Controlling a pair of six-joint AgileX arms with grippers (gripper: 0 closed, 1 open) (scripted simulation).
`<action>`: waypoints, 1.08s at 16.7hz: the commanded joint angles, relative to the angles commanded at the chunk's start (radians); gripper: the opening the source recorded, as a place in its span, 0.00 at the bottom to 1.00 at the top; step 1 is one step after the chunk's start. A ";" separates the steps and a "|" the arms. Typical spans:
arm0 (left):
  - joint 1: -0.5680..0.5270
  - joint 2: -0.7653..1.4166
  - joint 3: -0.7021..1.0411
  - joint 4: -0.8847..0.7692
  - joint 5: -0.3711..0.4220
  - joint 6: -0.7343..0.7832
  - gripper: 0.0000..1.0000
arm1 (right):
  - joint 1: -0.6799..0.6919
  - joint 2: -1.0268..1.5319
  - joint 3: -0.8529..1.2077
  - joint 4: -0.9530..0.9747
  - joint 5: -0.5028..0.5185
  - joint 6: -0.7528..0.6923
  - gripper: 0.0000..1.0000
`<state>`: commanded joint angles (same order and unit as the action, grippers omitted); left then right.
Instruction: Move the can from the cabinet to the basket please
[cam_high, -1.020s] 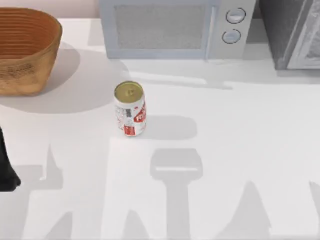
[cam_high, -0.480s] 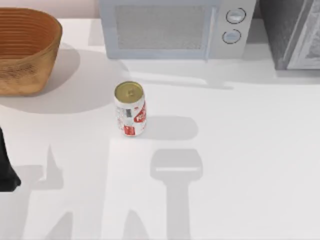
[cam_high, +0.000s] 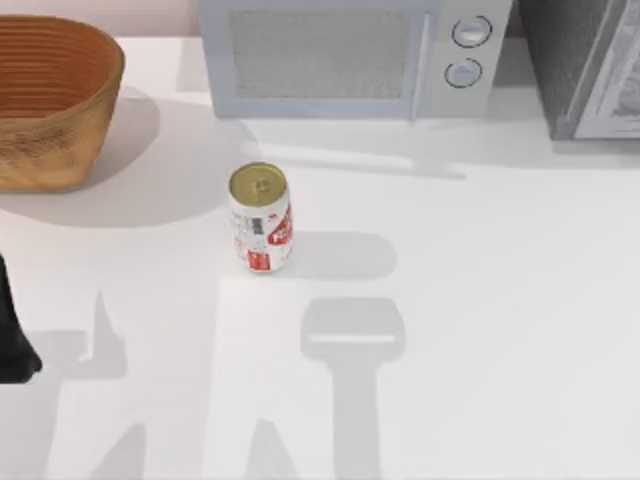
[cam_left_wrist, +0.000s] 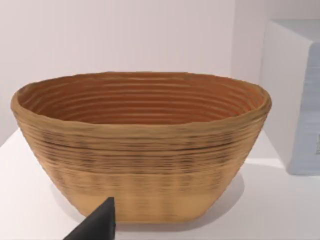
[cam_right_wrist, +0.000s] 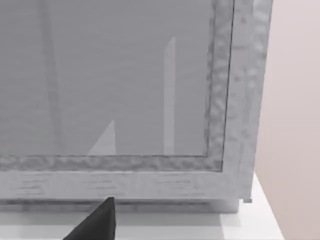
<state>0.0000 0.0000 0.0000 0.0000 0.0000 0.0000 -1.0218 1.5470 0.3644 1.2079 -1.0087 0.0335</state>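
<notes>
White table (cam_high: 480, 300), upright can (cam_high: 261, 218).

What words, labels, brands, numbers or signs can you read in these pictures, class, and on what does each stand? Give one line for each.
None can be read with certainty.
Can: white marks on red label patches, too blurred to read.
Microwave: two knobs, with no readable marks.
Basket: no text.
Cabinet: no text.
</notes>
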 joint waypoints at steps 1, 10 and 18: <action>0.000 0.000 0.000 0.000 0.000 0.000 1.00 | -0.002 -0.001 0.011 -0.011 0.000 0.000 1.00; 0.000 0.000 0.000 0.000 0.000 0.000 1.00 | -0.036 -0.039 0.497 -0.546 -0.028 0.000 1.00; 0.000 0.000 0.000 0.000 0.000 0.000 1.00 | -0.033 -0.140 1.117 -1.299 -0.037 0.001 1.00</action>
<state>0.0000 0.0000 0.0000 0.0000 0.0000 0.0000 -1.0550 1.4072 1.4817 -0.0912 -1.0452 0.0341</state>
